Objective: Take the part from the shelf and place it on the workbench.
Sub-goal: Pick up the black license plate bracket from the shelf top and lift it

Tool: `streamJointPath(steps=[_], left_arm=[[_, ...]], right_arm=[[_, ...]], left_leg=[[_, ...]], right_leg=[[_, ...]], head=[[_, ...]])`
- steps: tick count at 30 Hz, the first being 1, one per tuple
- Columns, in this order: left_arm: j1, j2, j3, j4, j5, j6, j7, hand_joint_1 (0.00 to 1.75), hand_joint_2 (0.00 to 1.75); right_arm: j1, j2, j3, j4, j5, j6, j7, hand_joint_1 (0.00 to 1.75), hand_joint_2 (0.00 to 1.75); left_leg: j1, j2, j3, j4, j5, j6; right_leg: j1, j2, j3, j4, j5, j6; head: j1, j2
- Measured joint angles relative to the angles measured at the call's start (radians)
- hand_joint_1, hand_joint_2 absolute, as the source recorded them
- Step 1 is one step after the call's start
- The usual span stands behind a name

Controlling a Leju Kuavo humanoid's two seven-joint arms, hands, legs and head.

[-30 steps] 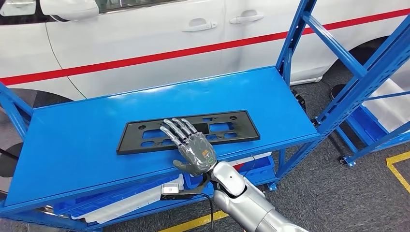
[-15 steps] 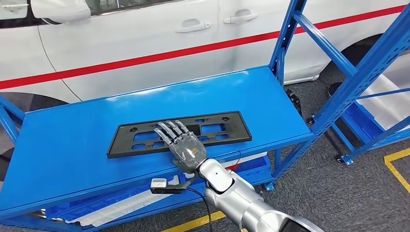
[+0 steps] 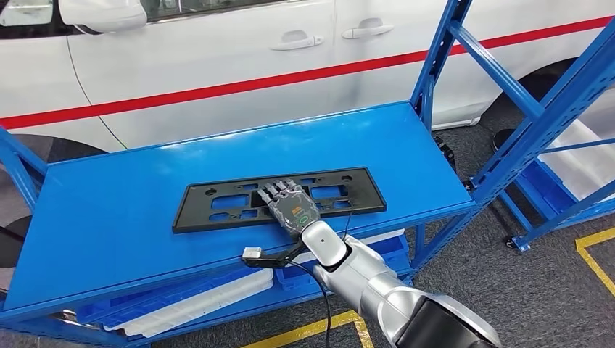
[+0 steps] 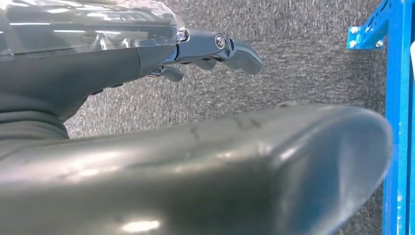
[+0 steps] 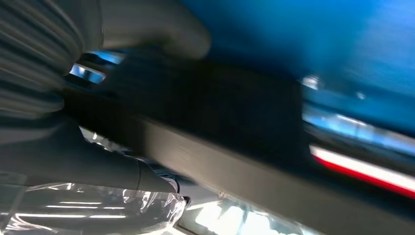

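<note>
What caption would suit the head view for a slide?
Right hand rests on the near edge of a flat black part lying on the blue shelf, beside a white car.

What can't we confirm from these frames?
- Grasp on the black panel: in the head view the right robot hand covers the contact, so whether it grips is unclear.
- Right wrist view: motion blur smears the panel and shelf.
- Left robot hand: the left wrist view shows it partly, the thumb blocking.
</note>
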Motion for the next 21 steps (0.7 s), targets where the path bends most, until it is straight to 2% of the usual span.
streamJointPath(steps=[3,5,6,8,9,10,11,13,14,15,17,19,20,21], left_arm=[[0.000,0.001,0.005,0.000,-0.002,0.001,-0.001,0.00,0.00],[0.000,0.002,0.007,0.000,-0.004,0.002,-0.001,0.00,0.00],[0.000,0.002,0.008,0.000,-0.004,0.002,-0.001,0.00,0.00],[0.000,0.002,0.009,0.000,-0.005,0.003,-0.001,0.00,0.00],[0.001,0.003,0.009,0.000,-0.007,0.004,-0.001,0.00,0.00],[0.001,0.003,0.010,0.000,-0.009,0.005,-0.003,0.00,0.00],[0.001,0.004,0.010,0.000,-0.010,0.007,-0.008,0.00,0.00],[0.001,0.007,0.011,0.000,-0.012,0.007,-0.033,0.00,0.00],[0.000,0.007,0.012,0.000,-0.012,0.005,-0.049,0.00,0.00],[-0.001,0.008,0.012,0.000,-0.013,0.003,-0.064,0.00,0.00],[-0.001,0.009,0.012,0.000,-0.013,0.001,-0.084,0.00,0.00],[0.000,0.009,0.012,0.000,-0.014,0.000,-0.090,0.00,0.00],[-0.001,0.010,0.012,0.000,-0.014,0.000,-0.092,0.00,0.00],[-0.001,0.010,0.012,0.000,-0.014,0.000,-0.093,0.00,0.00]], right_arm=[[-0.010,-0.003,0.000,0.025,0.000,-0.006,0.006,1.75,1.75],[-0.015,-0.004,-0.001,0.036,0.001,-0.010,0.006,1.75,1.75],[-0.017,-0.004,-0.001,0.041,0.001,-0.012,0.006,1.75,1.75],[-0.018,-0.004,-0.001,0.050,0.002,-0.016,0.003,1.75,1.75],[-0.018,-0.004,-0.001,0.054,0.004,-0.020,0.000,1.75,1.75],[-0.018,-0.004,-0.002,0.057,0.006,-0.027,-0.006,1.75,1.75],[-0.018,-0.004,-0.003,0.059,0.007,-0.034,-0.013,1.75,1.75],[-0.018,-0.003,-0.008,0.061,0.006,-0.050,-0.028,1.75,1.75],[-0.018,-0.003,-0.013,0.061,0.003,-0.057,-0.035,1.75,1.75],[-0.018,-0.003,-0.018,0.061,0.000,-0.063,-0.042,1.75,1.75],[-0.018,-0.003,-0.028,0.061,-0.007,-0.070,-0.053,1.75,1.75],[-0.018,-0.003,-0.037,0.061,-0.010,-0.072,-0.059,1.75,1.75],[-0.019,-0.003,-0.041,0.061,-0.011,-0.072,-0.060,1.75,1.75],[-0.018,-0.004,-0.044,0.061,-0.011,-0.072,-0.061,1.75,1.75]], left_leg=[[0.000,0.000,-0.001,0.000,-0.002,-0.018],[0.002,0.001,-0.016,0.037,-0.030,-0.027],[0.003,0.001,-0.037,0.085,-0.059,-0.031],[0.005,0.001,-0.098,0.221,-0.122,-0.038],[0.006,0.001,-0.121,0.270,-0.136,-0.041],[0.006,0.001,-0.129,0.286,-0.131,-0.042],[0.007,0.001,-0.118,0.259,-0.106,-0.043],[0.008,0.001,-0.055,0.125,-0.037,-0.040],[0.007,0.001,-0.026,0.062,-0.014,-0.036],[0.006,0.000,-0.009,0.023,-0.004,-0.032],[0.002,-0.001,-0.004,0.005,-0.004,-0.020],[0.005,0.000,-0.004,0.003,0.000,-0.007],[0.007,0.001,-0.003,0.001,0.002,0.000],[0.008,0.002,-0.003,-0.002,0.004,0.006]], right_leg=[[0.002,0.002,0.003,-0.015,0.004,-0.014],[-0.003,0.001,0.005,-0.023,0.010,-0.026],[-0.005,0.000,0.006,-0.025,0.011,-0.030],[-0.004,-0.002,0.004,-0.025,0.011,-0.033],[-0.003,-0.002,0.004,-0.024,0.011,-0.033],[-0.003,-0.002,0.005,-0.024,0.011,-0.033],[-0.003,-0.002,0.006,-0.024,0.010,-0.032],[-0.003,0.000,0.009,-0.021,0.007,-0.027],[-0.002,0.001,0.008,-0.018,0.005,-0.023],[0.000,0.002,0.006,-0.016,0.005,-0.018],[0.002,0.003,0.002,-0.015,0.007,-0.009],[0.001,0.003,-0.001,-0.008,-0.002,0.002],[0.001,0.003,-0.011,0.016,-0.019,0.006],[0.000,0.002,-0.032,0.063,-0.048,0.009]], head=[[0.000,0.000],[0.000,0.000],[0.000,0.000],[0.000,0.000],[0.000,0.000],[0.000,0.000],[0.000,0.000],[0.000,0.000],[0.000,0.000],[0.000,0.000],[0.000,0.000],[0.000,0.000],[0.000,0.000],[0.000,0.000]])
